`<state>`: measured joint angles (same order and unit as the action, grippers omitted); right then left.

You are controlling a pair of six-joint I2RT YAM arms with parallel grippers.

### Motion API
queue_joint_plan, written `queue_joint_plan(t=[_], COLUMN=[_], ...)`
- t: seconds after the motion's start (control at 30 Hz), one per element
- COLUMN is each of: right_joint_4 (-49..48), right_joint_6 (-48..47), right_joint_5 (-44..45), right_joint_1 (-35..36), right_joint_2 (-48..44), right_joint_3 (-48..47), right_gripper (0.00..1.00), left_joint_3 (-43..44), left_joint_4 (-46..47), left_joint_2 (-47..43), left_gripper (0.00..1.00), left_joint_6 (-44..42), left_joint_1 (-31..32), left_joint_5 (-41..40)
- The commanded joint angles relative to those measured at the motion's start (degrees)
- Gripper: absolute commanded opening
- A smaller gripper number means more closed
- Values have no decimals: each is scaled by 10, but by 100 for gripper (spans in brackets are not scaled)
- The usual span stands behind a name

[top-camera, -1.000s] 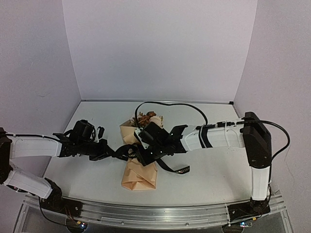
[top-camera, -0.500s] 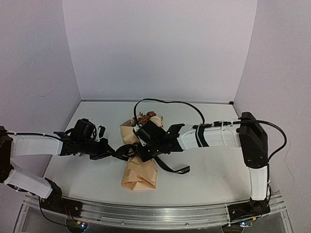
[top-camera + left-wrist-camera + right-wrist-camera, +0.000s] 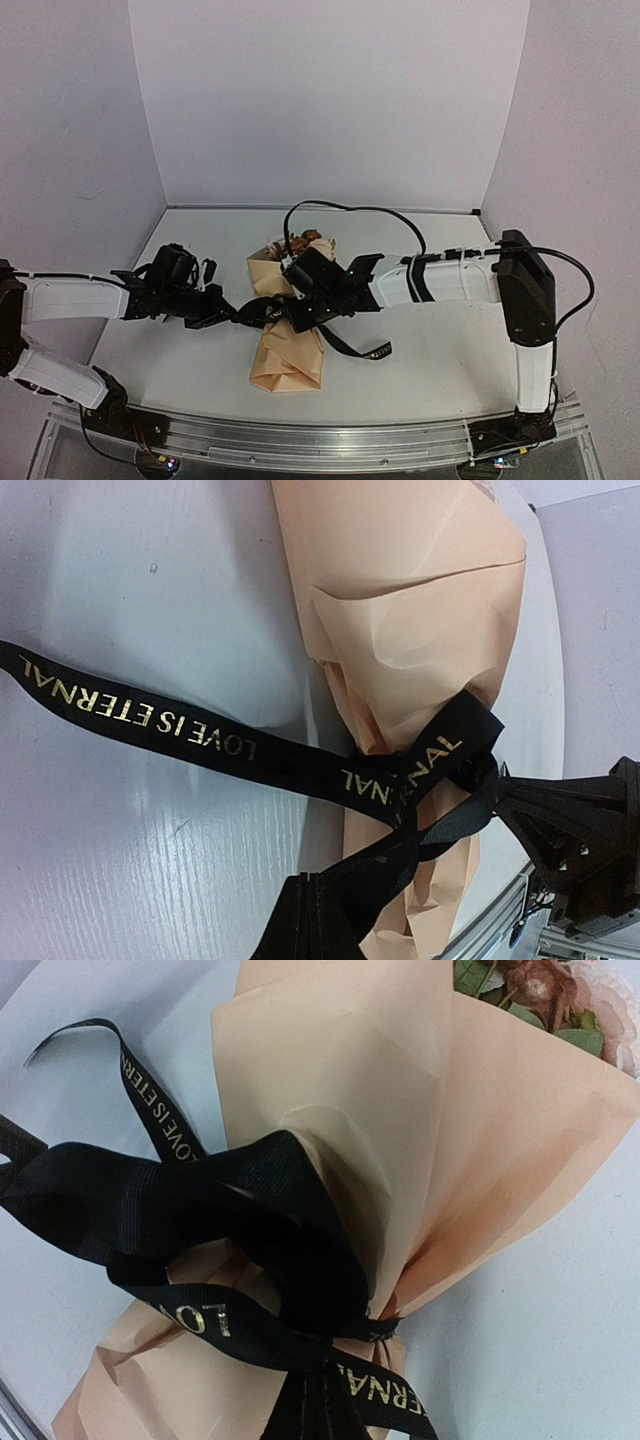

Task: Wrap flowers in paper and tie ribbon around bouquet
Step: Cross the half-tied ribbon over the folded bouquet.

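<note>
Pale lilac walls (image 3: 330, 100) enclose a white table (image 3: 440, 350) edged by a metal rail (image 3: 320, 437)

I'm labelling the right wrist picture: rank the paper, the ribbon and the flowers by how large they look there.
1. paper, filling most of the frame.
2. ribbon, looped around the paper's narrow part.
3. flowers, only a corner showing at top right, so their full size is unsure.

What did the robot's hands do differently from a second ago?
The right gripper closed shut on the ribbon where it wraps the bouquet, after its arm nudged slightly left and back. The left gripper stayed shut on its ribbon end, and the bouquet did not move on the table.
</note>
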<state>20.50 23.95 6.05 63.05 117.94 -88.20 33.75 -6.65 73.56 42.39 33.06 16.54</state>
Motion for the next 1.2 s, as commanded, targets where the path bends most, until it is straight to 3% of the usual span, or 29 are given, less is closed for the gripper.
queue_joint_plan(t=[0.0,0.17,0.5,0.73,0.9,1.17], right_joint_4=[18,36,47,50,53,38], right_joint_6=[61,129,179,185,205,255], right_joint_5=[-19,-51,-79,-96,-101,-91], right_joint_1=[-1,-1,0,0,0,-7], right_joint_2=[-44,-26,-3,-1,12,17], right_joint_3=[-21,-53,-63,-59,-65,-47], right_gripper=[0,0,0,0,0,0], left_joint_3=[-6,-18,-32,-8,118,261], left_joint_4=[3,8,-5,-16,-43,-59], left_joint_2=[-16,-11,-55,-141,-30,149], left_gripper=[0,2,34,40,33,29], left_joint_6=[21,32,44,8,-103,-191], left_joint_1=[-1,-1,-1,-1,-1,1], left_joint_5=[-13,-16,-44,-74,-36,73])
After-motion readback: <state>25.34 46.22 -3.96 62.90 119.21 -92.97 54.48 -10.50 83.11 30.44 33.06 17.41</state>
